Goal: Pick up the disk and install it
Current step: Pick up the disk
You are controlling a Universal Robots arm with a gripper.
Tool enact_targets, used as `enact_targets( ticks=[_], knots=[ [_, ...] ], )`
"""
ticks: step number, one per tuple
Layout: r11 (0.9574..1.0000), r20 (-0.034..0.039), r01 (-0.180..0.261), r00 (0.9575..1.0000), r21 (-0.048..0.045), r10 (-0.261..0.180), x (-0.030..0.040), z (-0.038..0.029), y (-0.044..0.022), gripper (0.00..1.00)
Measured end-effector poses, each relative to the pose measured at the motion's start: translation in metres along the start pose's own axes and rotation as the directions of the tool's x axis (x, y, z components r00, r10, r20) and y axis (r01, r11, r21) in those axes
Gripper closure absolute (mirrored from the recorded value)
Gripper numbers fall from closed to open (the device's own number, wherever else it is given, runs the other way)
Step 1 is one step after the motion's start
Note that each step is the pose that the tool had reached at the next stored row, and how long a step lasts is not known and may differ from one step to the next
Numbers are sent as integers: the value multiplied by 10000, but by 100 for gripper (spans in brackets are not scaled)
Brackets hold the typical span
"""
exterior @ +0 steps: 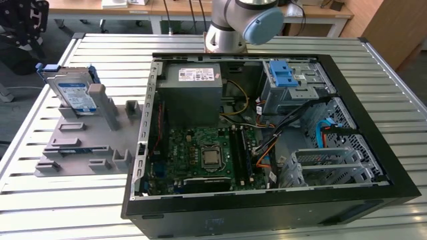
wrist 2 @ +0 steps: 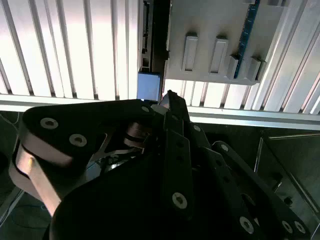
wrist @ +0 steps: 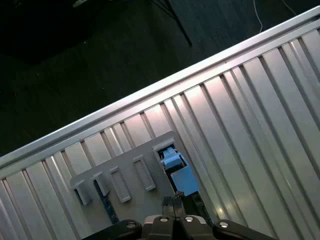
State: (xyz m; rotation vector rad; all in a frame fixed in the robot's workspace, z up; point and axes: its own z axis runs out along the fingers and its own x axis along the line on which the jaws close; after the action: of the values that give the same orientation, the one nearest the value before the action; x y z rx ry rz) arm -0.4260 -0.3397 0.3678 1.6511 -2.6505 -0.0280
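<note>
The disk [exterior: 72,93], silver with a blue-and-white label and a blue carrier frame, stands on edge in a grey fixture [exterior: 80,145] on the table, at the exterior view's left. My gripper [exterior: 23,22] hangs high above the table's far left corner, apart from the disk. In both wrist views the fingertips [wrist 2: 170,98] meet with nothing between them, so the gripper [wrist: 174,204] is shut and empty. Beyond the fingertips, the blue carrier edge of the disk [wrist: 179,176] sticks up from the fixture [wrist: 125,165]. The same blue edge of the disk [wrist 2: 149,86] shows beside the fixture [wrist 2: 215,35].
An open black computer case [exterior: 373,150] lies on the slatted metal table [exterior: 73,200], showing a motherboard [exterior: 200,155] and a grey power-supply box [exterior: 193,85]. A metal drive bay with a blue latch [exterior: 285,77] sits at its far right corner. The arm's base [exterior: 230,25] stands behind the case.
</note>
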Motion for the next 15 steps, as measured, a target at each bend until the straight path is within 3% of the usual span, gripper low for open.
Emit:
enact_targets(
  ticks=[1,15],
  knots=[
    [9983,-14,581,9983,3,-581,1,0,2,89],
    [9928,-31,1199,9928,6,-1199,2,0,3,89]
  ],
)
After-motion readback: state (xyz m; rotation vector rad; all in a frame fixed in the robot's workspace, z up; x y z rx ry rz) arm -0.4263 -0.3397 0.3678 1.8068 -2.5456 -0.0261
